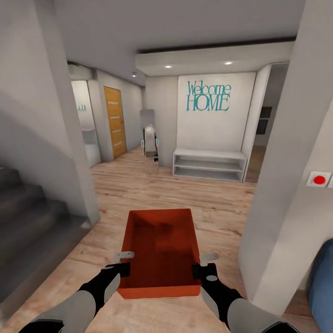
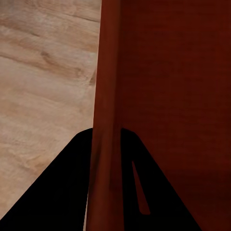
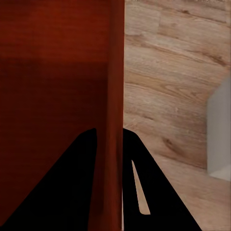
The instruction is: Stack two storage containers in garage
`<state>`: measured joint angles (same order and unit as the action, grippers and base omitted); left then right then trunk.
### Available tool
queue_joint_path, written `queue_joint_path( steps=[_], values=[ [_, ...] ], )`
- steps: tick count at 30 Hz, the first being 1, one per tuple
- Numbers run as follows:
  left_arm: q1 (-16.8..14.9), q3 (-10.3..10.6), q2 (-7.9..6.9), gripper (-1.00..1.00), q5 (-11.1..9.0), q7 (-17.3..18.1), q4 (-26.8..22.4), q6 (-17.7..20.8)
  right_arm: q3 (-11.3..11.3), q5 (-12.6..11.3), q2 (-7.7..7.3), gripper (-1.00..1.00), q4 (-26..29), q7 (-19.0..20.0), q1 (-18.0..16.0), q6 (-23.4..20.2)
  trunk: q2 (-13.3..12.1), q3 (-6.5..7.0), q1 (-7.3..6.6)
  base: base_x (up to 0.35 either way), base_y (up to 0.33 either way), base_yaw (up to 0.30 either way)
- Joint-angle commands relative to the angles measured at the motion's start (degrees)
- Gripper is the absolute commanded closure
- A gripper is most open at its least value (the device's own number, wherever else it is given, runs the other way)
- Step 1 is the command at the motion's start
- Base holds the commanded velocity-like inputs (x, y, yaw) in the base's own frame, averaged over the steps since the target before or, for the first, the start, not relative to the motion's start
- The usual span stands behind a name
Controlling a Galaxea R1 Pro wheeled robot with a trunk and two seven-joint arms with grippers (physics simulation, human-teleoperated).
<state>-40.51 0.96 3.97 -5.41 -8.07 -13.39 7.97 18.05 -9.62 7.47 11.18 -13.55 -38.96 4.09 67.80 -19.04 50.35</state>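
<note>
One red-orange storage container (image 1: 159, 252) is carried low in front of the robot, above the pale wood plank floor (image 1: 138, 185), gripped on both long sides. The left hand (image 1: 124, 263) is clamped over the left wall, which is seen pinched between its fingers (image 2: 72, 187) in the left wrist view; the right hand (image 1: 203, 267) is closed likewise on the right wall. A hallway lies ahead, with a white shelf unit (image 1: 209, 165), a "Welcome HOME" sign (image 1: 208, 96), an orange door (image 1: 114, 121) and dark stairs (image 1: 27, 222) at the left. The task is judged early: the garage is not reached, nothing is stacked, and the second container remains to be fetched.
</note>
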Motion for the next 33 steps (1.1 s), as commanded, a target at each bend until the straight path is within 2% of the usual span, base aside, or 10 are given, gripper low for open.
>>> queue_joint_path(
  steps=[1, 33],
  values=[
    [-0.01, -1.67, -0.17, 1.00, 0.75, -0.54, -0.32, -4.10, -2.63, -4.88, -0.61, 1.00, -0.19, -0.34, -0.07, 0.39, 0.04, -0.07, 0.03, 0.322, 0.000, 0.000],
    [-0.01, -1.67, -0.19, 1.00, 0.75, -0.54, -0.36, -4.10, -2.66, -4.88, -0.61, 1.00, -0.19, -0.42, -0.07, 0.32, 0.04, -0.07, 0.03, 0.322, 0.000, 0.000]
  ],
)
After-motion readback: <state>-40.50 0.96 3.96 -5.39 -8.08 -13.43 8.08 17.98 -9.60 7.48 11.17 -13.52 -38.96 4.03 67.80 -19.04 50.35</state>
